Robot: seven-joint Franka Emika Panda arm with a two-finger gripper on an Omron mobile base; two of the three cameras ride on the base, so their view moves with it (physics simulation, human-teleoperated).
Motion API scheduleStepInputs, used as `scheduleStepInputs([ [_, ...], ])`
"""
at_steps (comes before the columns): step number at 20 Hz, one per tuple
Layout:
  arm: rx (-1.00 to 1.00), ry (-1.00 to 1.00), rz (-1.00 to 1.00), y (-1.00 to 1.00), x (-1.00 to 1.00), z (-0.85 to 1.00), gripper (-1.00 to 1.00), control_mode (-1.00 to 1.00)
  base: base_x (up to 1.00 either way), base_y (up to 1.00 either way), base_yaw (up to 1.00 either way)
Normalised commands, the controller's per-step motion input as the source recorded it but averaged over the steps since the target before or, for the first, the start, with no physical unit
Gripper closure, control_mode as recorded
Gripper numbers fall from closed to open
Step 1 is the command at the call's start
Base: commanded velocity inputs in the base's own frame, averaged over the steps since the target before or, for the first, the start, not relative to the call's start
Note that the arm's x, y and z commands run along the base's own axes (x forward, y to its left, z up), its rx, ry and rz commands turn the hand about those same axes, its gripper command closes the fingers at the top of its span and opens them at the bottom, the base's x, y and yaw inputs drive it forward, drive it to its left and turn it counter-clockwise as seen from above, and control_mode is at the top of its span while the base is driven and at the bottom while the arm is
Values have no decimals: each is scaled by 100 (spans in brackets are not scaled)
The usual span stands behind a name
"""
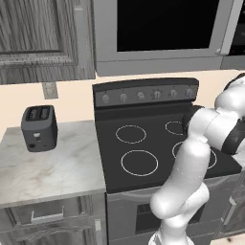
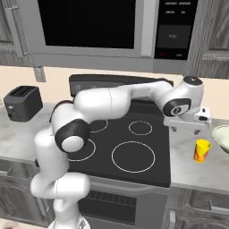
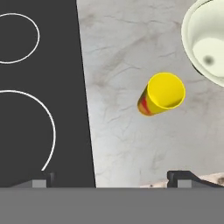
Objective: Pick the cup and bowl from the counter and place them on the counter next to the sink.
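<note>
Right now the gripper (image 2: 188, 129) hangs above the counter (image 2: 188, 172) to the right of the black stove top (image 2: 134, 154), jaws spread wide and holding nothing. The cup (image 2: 201, 150), a small yellow tumbler with a red-orange mark on its side, stands upright on that counter just below and to the right of the hand, apart from it. The bowl (image 2: 222, 136), wide and pale cream, sits a little beyond the cup at the frame's right edge, near it but not touching.

Judging by this, the step in hand is the approach to the cup. In the hand view the cup (image 3: 161, 94) lies off centre, toward the right fingertip (image 3: 181, 177) and up from both, so the hand should shift that way until the rim sits midway between the two tips. Then it can descend straight, with the fingers passing on opposite sides of the tumbler's wall, well below the rim. The bowl (image 3: 205, 41) is close on one side, so the finger on that side needs care not to clip it. The cup is narrow and light-looking; a nudge before closing could tip it.

No brand or readable writing shows on the cup; its red-orange mark is too small to make out. The stove knobs (image 1: 143, 95), the oven panel and the toaster (image 1: 39, 127) carry no legible text.
</note>
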Motion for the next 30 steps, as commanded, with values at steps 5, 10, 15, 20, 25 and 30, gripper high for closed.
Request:
scheduleStepInputs([
  [5,0,2,1,-2,14,-5,-100,-100,0,0,0],
  [10,0,2,3,-3,14,-34,-100,-100,0,0,0],
  [15,0,3,5,-1,10,-34,-100,-100,0,0,0],
  [20,0,1,4,0,7,-11,-100,-100,0,0,0],
  [25,0,0,4,0,9,-16,-100,-100,0,0,0],
  [30,0,0,4,0,17,-34,-100,-100,0,0,0],
])
